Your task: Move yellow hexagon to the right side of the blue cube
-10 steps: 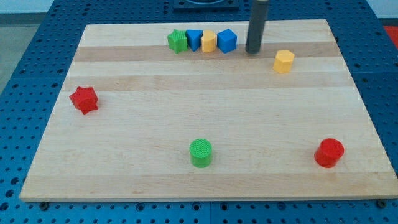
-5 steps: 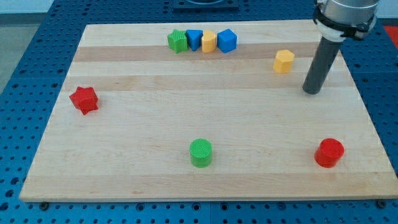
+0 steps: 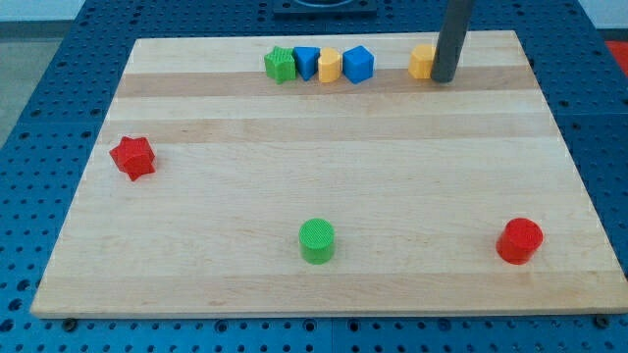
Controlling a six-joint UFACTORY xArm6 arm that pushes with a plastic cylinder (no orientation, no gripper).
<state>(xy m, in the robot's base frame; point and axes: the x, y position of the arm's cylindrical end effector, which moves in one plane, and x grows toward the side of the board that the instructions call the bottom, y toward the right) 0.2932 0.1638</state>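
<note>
Yellow hexagon (image 3: pixel 422 61) touching my tip (image 3: pixel 444 78), on its left.

Lighting is bright, even and diffuse, apparently from overhead. The pale wooden bench (image 3: pixel 324 186) is evenly lit, with no glare or blown highlights. Shadows are soft and short: a faint dark rim sits under the green cylinder (image 3: pixel 317 240) and the red cylinder (image 3: pixel 519 240). The dark rod shows a slight sheen along its length. Focus is sharp across the frame, with colours saturated. No motion blur shows, and straight board edges suggest little lens distortion.
</note>
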